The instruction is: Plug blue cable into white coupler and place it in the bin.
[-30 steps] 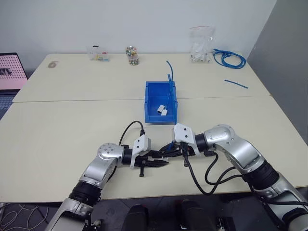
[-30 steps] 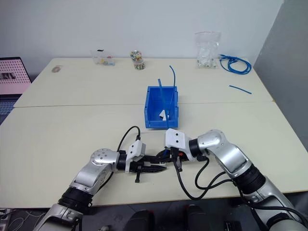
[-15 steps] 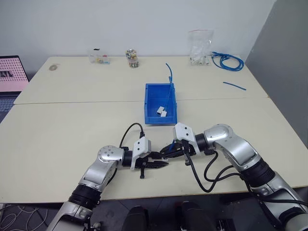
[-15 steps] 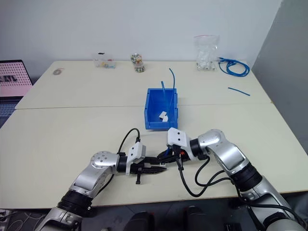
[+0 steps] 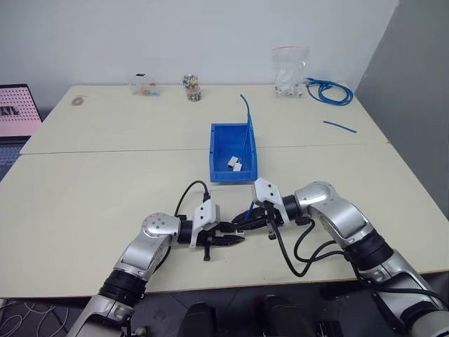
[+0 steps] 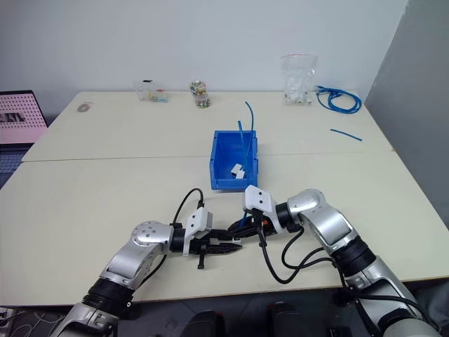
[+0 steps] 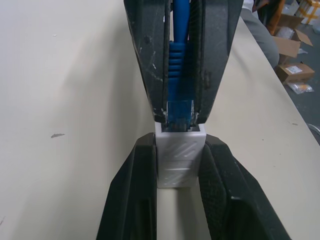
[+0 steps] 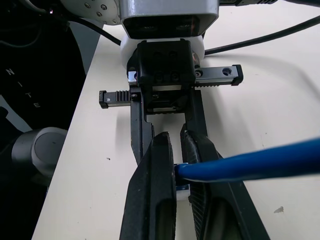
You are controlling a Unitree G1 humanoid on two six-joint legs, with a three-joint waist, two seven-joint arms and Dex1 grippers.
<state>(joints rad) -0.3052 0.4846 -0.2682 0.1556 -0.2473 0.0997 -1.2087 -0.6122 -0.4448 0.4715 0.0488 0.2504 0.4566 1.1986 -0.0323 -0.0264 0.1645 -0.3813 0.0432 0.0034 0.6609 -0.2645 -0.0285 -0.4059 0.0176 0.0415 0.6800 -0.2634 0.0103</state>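
1. The left gripper [image 7: 177,165] lies low over the table [image 5: 84,189], pointing across toward the robot's right, its two black fingers clamped on the white coupler [image 7: 179,155].
2. The right gripper [image 8: 176,170] points the opposite way, tip to tip with the left one, its fingers pinched on the blue cable [image 7: 179,55] just behind the plug.
3. In the left wrist view the plug sits at the mouth of the coupler's socket; whether it is fully seated is hard to judge.
4. From the right gripper the cable runs toward the far side of the table, away from the left gripper.
5. Compared with a second ago, both grippers stay shut on the same parts and still meet at the same spot on the table.
6. The bin [image 5: 221,151] stands just beyond the two gripper tips, holding small white parts, with bare tabletop between. The table's near edge runs close behind both forearms.
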